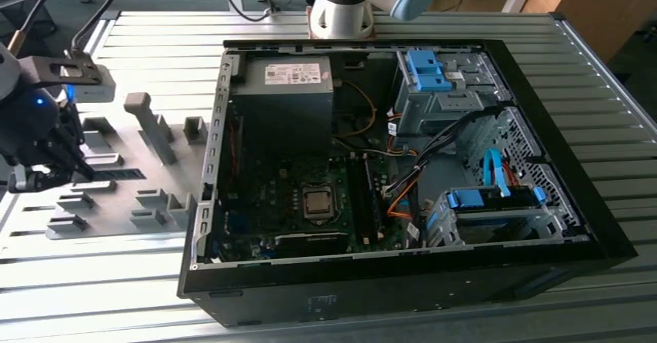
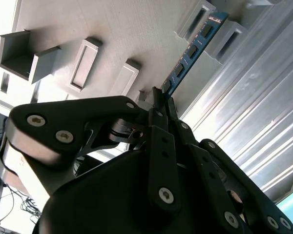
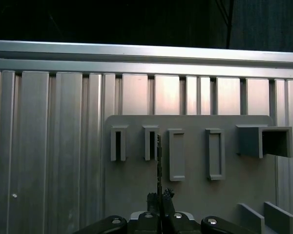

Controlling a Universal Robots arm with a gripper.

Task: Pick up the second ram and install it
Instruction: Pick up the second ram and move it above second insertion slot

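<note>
Your gripper [image 2: 162, 96] is pinching one end of the second ram [image 2: 193, 48], over the grey fixture plate [image 1: 123, 147] on the tabletop [image 1: 82, 274], at the exterior view's left of the open computer case [image 1: 411, 293].

The arm [image 1: 349, 4] rises from its base at the far side of the exterior view. Its wrist [image 1: 31, 104] hangs at that view's left, with the gripper [image 1: 72, 170] pointing downward. In the second wrist view the fingers [image 2: 162, 131] are pinched together (no gap between them) on one end of the ram [image 2: 193, 48].
</note>
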